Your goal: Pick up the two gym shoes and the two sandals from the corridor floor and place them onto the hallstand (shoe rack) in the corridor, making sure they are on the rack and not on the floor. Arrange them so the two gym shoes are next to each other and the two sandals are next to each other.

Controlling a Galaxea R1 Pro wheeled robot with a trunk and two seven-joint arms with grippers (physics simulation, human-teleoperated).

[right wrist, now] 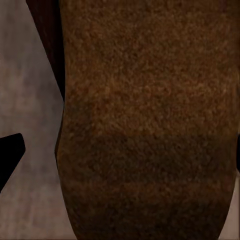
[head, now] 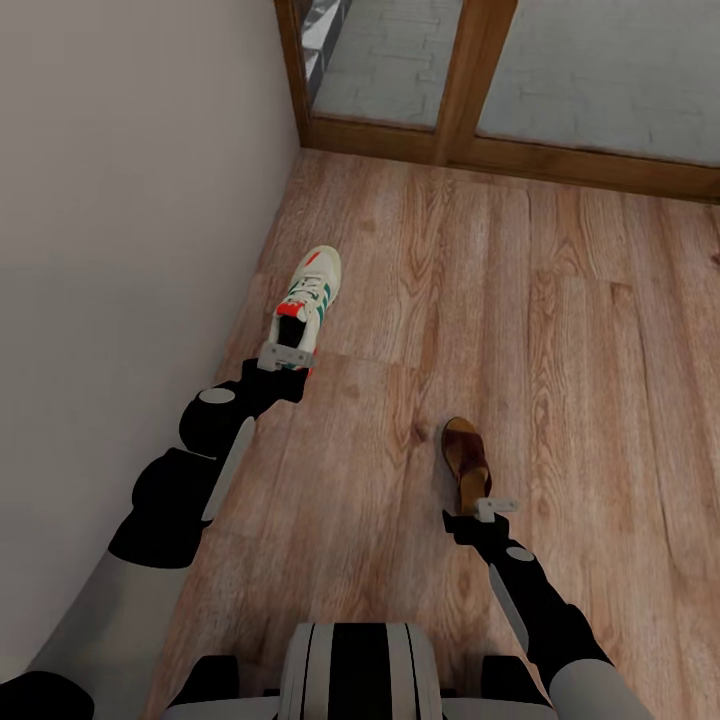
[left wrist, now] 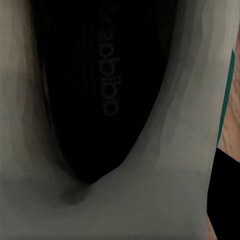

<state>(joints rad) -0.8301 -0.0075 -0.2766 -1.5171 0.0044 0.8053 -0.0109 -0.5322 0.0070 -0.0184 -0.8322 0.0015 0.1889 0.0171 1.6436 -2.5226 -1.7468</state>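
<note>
Light brown wood-grain corridor floor [head: 560, 330] runs up to a wood-framed glass door [head: 470, 90], with a plain pale wall [head: 110, 220] along the robot's left side. One gym shoe [head: 308, 295] lies on the planks close to that wall, toe pointing toward the door, and the left gripper [head: 286, 357] is at its heel; whether its fingers are closed on the shoe I cannot tell. The left wrist view looks straight down into the gym shoe's dark insole [left wrist: 100, 90] and cream lining. One dark brown sandal [head: 465, 460] lies on the floor nearer the robot, well apart from the shoe, with the right gripper [head: 484, 508] at its open heel; its grip too I cannot tell. The right wrist view shows the sandal's brown footbed [right wrist: 150, 120] up close.
</note>
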